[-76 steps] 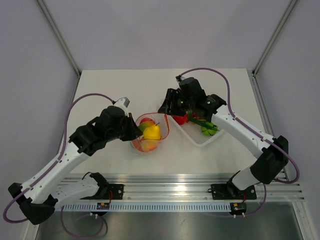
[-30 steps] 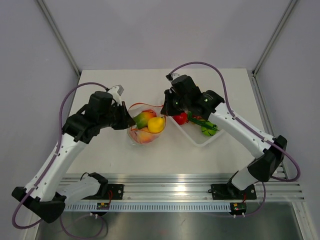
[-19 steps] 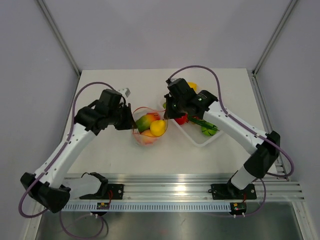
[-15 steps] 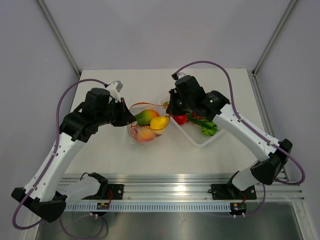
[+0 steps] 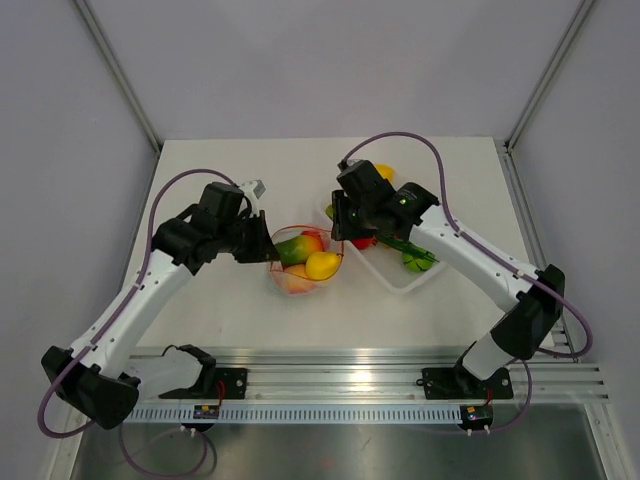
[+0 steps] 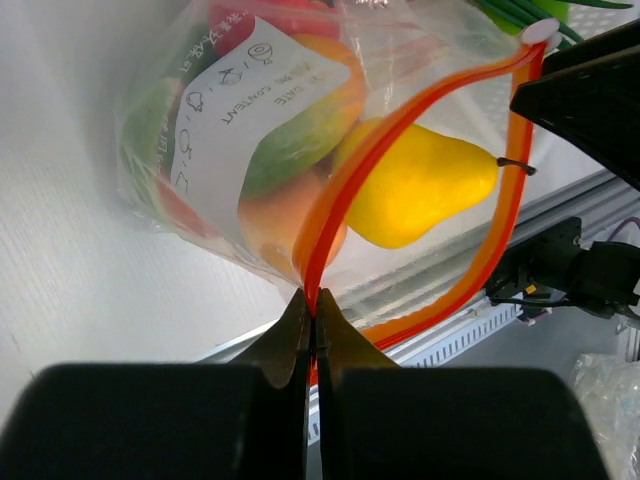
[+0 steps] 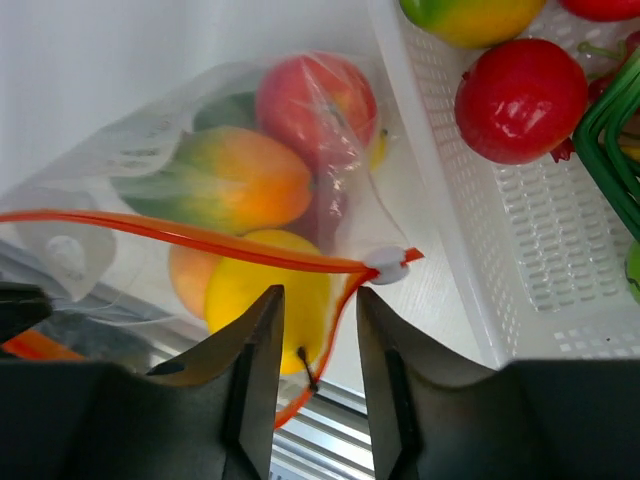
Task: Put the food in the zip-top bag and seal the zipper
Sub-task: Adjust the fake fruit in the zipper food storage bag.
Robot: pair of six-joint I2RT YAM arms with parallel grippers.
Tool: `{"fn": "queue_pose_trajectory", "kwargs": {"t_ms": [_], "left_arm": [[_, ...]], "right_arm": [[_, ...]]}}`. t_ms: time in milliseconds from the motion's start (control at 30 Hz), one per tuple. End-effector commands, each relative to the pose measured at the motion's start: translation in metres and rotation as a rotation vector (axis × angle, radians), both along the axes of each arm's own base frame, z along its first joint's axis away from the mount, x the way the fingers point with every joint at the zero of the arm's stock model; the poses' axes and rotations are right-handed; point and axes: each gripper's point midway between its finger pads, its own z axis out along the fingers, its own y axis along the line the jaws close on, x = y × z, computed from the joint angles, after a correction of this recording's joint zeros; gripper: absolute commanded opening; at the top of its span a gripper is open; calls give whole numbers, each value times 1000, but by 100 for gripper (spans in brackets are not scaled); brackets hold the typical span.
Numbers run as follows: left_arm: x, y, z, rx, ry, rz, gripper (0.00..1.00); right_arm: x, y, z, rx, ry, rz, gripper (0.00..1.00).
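While the zip-top bag (image 5: 300, 272) lay mid-table (image 5: 220, 180), just left of the white tray (image 5: 396, 284), I had the left end effector (image 6: 312, 300) pinched tight on the zipper (image 6: 345, 185) at the bag's left end. The right end effector (image 7: 315, 300) stood parted at the zipper's right end, close by the white slider (image 7: 386, 265). A yellow pear (image 6: 420, 190), a mango (image 7: 225, 180) and a red apple (image 7: 315, 100) sat inside the bag.

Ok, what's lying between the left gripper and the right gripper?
The zip-top bag of toy fruit spans that gap in the top view. The left gripper pinches its zipper; the right gripper is open near the white slider.
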Motion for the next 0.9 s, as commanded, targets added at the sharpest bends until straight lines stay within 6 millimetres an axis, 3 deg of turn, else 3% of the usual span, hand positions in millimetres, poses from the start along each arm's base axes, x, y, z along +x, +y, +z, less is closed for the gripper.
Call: {"fn": "queue_pose_trajectory", "kwargs": {"t_ms": [0,100,233,367,633,767,867], "left_arm": [[2,-14,22,-94,-56,-46,0],[1,-17,22,-118,-53,-49,0],[1,-18,21,-121,-45,-53,0],[0,-20,19,-129,-41,-58,0],[0,-18,17,-120,-41,-55,0],[0,-19,16,-123,-38,-59,0],[-1,-19,14,-120,-34,-58,0]], "right_arm": [[-7,0,64,98,-140,8,45],[-19,2,76,115,-159,33,45],[-42,18,73,114,-136,116,45],[-57,33,43,73,-61,194,44],[-60,22,4,-42,13,177,46],[-59,16,-7,-71,23,148,61],[-57,12,-9,-90,12,128,64]]}}
